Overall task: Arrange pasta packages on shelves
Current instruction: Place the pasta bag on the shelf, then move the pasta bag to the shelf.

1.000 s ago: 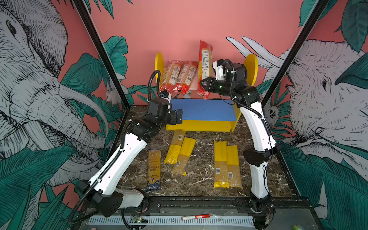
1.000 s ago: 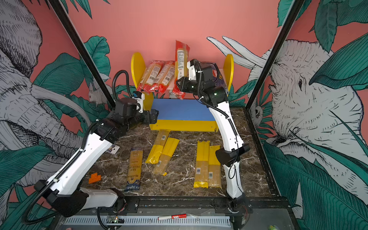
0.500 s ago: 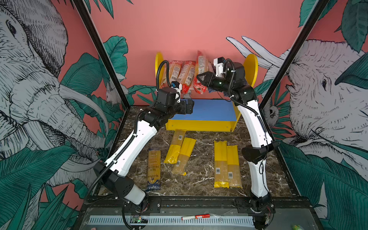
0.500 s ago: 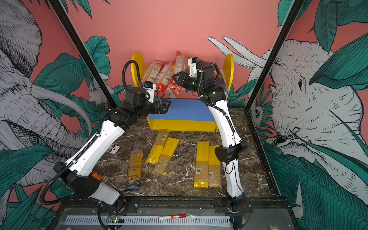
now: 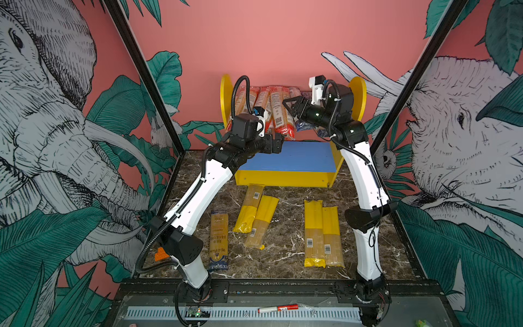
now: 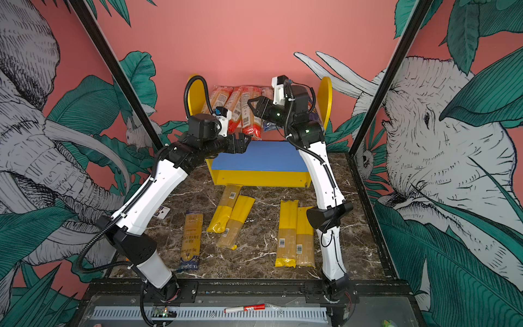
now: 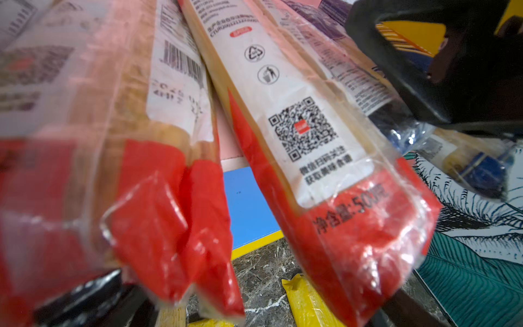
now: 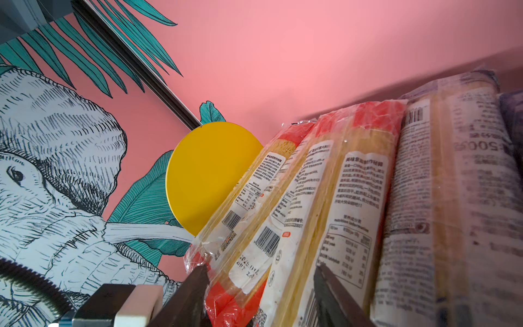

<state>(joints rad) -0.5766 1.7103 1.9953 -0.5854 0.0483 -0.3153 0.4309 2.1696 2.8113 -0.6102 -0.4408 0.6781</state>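
On the upper board of the shelves (image 5: 283,180), a small unit with round-topped yellow side panels and a flat blue lower board, we see the red-ended pasta packs (image 5: 278,113) lying side by side. They are long and narrow, and their crinkled clear film shows straw-coloured spaghetti and white printed labels. Just beside them, toward the right panel, lie dark blue packs (image 5: 303,126), partly hidden by the right arm.

The right end effector (image 5: 287,104) hovers over the red-ended packs with its jaws parted. In the right wrist view its dark fingers (image 8: 192,294) stand apart with the packs' ends between them; we cannot tell whether they touch the film. The left end effector (image 5: 278,141) is spread wide, gripping nothing, at the packs' red front ends above the blue board.

On the glossy brown marble-patterned worktop (image 5: 285,254) lie two pairs of half-yellow packs (image 5: 312,220) and one golden pack with a dark blue end (image 5: 218,240).

A second ago the right end effector was clamped on a red-ended pack held upright over the board; that pack now lies with the others. The left arm, then beside the unit's left front corner, has come up to the packs.
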